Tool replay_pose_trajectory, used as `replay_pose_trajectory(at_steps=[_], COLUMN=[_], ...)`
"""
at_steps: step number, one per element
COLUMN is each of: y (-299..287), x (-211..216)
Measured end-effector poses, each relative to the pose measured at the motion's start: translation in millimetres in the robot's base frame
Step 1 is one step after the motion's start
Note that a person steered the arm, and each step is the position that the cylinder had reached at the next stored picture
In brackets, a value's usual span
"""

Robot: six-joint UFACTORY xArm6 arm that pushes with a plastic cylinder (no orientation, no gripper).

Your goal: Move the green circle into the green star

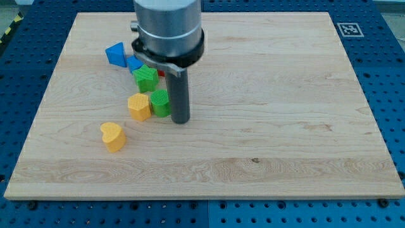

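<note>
The green circle [160, 103] lies left of centre on the wooden board [266, 126]. The green star [146, 78] lies just above it toward the view's top, a small gap between them. My tip [181, 120] rests on the board touching or nearly touching the green circle's right side. The arm's grey body [168, 28] hangs over the blocks and hides part of what lies behind it.
A yellow hexagon-like block [139, 107] touches the green circle's left side. A yellow heart [112, 136] lies lower left. A blue block [116, 54] and a smaller blue block [134, 64] sit upper left of the star. A sliver of red [161, 74] shows beside the rod.
</note>
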State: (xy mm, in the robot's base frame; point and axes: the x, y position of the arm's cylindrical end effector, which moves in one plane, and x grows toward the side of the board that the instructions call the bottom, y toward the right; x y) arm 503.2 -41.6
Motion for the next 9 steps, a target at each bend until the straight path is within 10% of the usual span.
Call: replay_pose_trajectory(at_steps=[9], y=[-93.3], x=[-38.2])
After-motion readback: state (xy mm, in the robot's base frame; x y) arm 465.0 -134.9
